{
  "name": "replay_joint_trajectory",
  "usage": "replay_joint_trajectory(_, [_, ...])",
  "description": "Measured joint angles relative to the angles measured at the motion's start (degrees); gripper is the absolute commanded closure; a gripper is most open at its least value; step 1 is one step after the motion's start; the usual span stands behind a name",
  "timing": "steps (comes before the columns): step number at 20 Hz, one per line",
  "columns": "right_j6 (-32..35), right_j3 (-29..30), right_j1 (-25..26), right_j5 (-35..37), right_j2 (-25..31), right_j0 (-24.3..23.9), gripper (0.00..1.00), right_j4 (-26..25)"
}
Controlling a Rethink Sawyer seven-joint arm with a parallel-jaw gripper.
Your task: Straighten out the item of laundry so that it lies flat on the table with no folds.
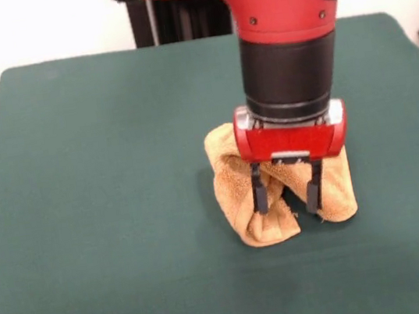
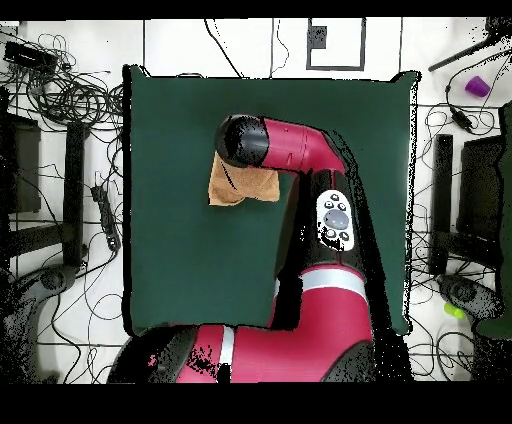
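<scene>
The item of laundry (image 1: pixel 261 227) is a golden yellow-orange towel, bunched into a crumpled heap with deep folds a little right of the table's (image 1: pixel 103 181) middle. My gripper (image 1: pixel 287 193) is low over the heap. Its two black fingers (image 1: pixel 260 194) stand apart, open, in front of a ridge of cloth, with their tips close to the towel's lower folds. In the overhead view the towel (image 2: pixel 232 190) pokes out from beneath the arm's black wrist (image 2: pixel 240 140), which hides the gripper. The dark green table (image 2: pixel 180 120) spreads wide around it.
The red arm (image 2: pixel 320 200) reaches across the table from the bottom of the overhead view and covers part of its surface. Cables and dark equipment (image 2: pixel 70 100) lie on the floor beyond the table's edges.
</scene>
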Motion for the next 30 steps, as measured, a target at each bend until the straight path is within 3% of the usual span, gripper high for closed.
replay_joint_trajectory(10, [0.0, -3.7, 6.1, 0.0, 0.0, -0.4, 0.0, 0.0])
replay_joint_trajectory(22, [0.0, -4.1, 7.1, 0.1, 0.0, -0.4, 0.0, 0.0])
replay_joint_trajectory(30, [0.0, -6.8, 8.4, 4.0, -0.2, 0.0, 0.0, 0.0])
